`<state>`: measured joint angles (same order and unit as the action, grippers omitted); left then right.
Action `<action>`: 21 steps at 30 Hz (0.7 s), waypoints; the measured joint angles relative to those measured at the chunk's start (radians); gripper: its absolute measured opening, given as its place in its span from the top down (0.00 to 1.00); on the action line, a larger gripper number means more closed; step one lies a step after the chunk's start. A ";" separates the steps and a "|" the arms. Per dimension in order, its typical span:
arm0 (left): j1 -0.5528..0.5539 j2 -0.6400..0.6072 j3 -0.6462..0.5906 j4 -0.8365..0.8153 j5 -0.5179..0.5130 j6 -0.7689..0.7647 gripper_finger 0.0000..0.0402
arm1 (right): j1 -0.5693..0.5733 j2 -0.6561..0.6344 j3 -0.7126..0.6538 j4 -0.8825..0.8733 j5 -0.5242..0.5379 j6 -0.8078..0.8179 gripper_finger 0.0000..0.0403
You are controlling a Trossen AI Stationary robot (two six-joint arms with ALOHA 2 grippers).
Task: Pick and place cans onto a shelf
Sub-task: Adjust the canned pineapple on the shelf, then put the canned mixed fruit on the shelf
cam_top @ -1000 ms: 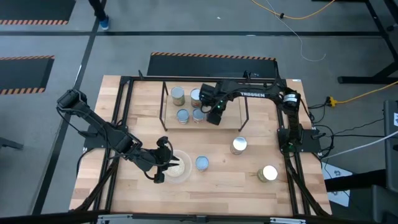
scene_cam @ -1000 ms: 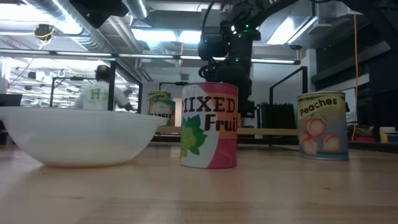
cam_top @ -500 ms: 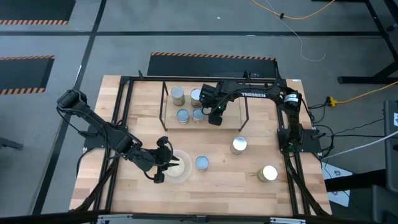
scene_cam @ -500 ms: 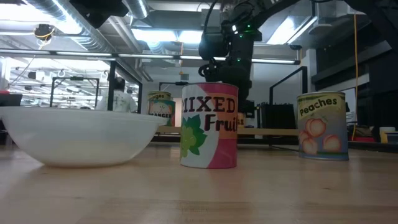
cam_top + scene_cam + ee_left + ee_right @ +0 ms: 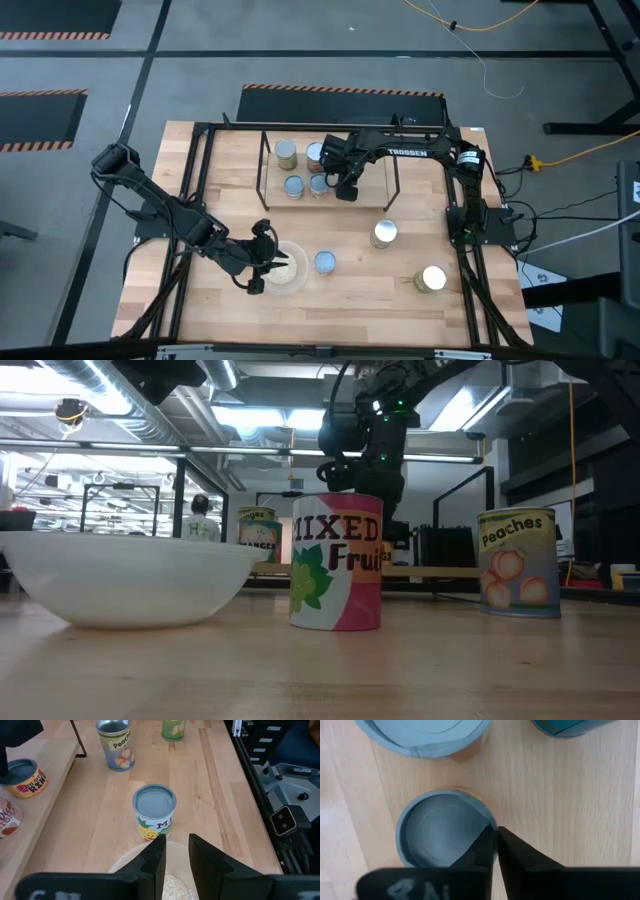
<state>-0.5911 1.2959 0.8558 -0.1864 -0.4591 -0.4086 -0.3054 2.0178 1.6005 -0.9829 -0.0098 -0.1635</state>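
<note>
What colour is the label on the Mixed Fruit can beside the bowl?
Pink with a green leaf and dark lettering on the Mixed Fruit can; it shows best in the low view.

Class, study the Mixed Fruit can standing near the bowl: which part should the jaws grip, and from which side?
Grip the Mixed Fruit can across its round side wall near the top, probably coming from straight above. It stands upright, apart from the bowl, so its sides look free.
</note>
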 joint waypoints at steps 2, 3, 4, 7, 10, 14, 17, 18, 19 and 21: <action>0.000 0.000 0.000 0.000 0.000 0.000 0.81 | 0.000 0.000 0.000 0.000 0.000 0.000 0.92; 0.000 0.000 0.000 0.000 0.000 0.000 0.81 | 0.000 0.000 0.000 0.001 0.000 0.000 0.91; 0.000 0.000 0.000 0.000 0.000 0.000 0.81 | 0.000 0.000 0.000 0.001 0.000 0.001 0.90; 0.000 0.000 0.000 0.000 0.000 0.000 0.81 | 0.000 0.000 0.000 0.002 0.001 0.001 0.87; 0.000 0.000 0.000 0.000 0.000 0.000 0.81 | 0.000 0.000 0.000 0.002 0.001 0.002 0.82; 0.000 0.000 0.000 0.000 0.000 0.000 0.81 | 0.000 0.001 0.005 -0.004 0.001 0.002 0.80; 0.000 0.000 0.000 0.001 -0.007 0.006 0.81 | 0.000 0.009 0.046 -0.055 0.001 0.003 0.80; 0.000 0.000 0.000 0.008 -0.026 0.022 0.81 | 0.000 0.010 0.063 -0.079 0.001 0.002 0.80; -0.001 0.000 0.000 0.023 -0.052 0.039 0.81 | 0.000 0.007 0.082 -0.095 0.001 0.002 0.80; -0.001 -0.003 0.000 0.067 -0.094 0.083 0.81 | 0.009 -0.013 0.123 -0.100 0.001 0.003 0.79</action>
<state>-0.5919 1.2929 0.8558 -0.1198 -0.5530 -0.3258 -0.2962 2.0046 1.7234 -1.0825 -0.0087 -0.1606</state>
